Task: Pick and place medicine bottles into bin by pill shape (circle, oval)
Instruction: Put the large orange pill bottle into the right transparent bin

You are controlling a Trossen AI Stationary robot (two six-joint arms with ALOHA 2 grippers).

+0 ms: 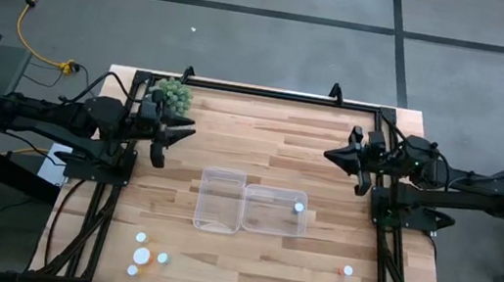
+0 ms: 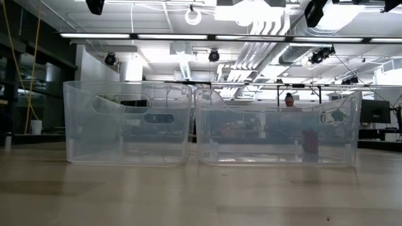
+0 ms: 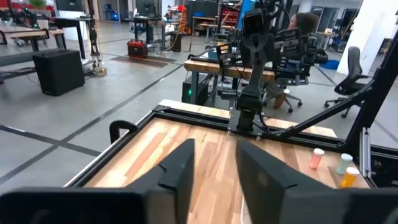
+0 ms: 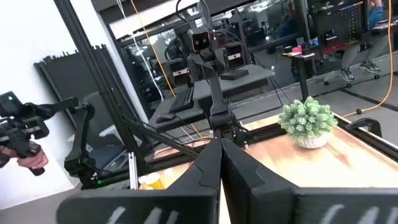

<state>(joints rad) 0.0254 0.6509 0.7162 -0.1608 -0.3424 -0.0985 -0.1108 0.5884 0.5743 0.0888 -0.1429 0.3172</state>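
Two dark, nearly black arms are seen, the left arm (image 1: 67, 120) and the right arm (image 1: 454, 179), each built of boxy, rounded segments joined in a chain and mounted on a black metal frame (image 1: 269, 93). Thin black cables are looped along the segments of both. Each arm is ended by two matte black fingers (image 3: 180, 171) shaped as broad wedges tapering to blunt tips, and a small green light (image 1: 420, 155) is shown on the right arm's wrist.

table (image 1: 274, 124): light wood planks, black frame rail round edge | plant ball (image 1: 175, 96): fuzzy green, far-left corner of table, in pale pot per right wrist view | yellow cable (image 1: 27, 1): on grey floor beyond table | person (image 3: 303, 28): seated at desk in room behind
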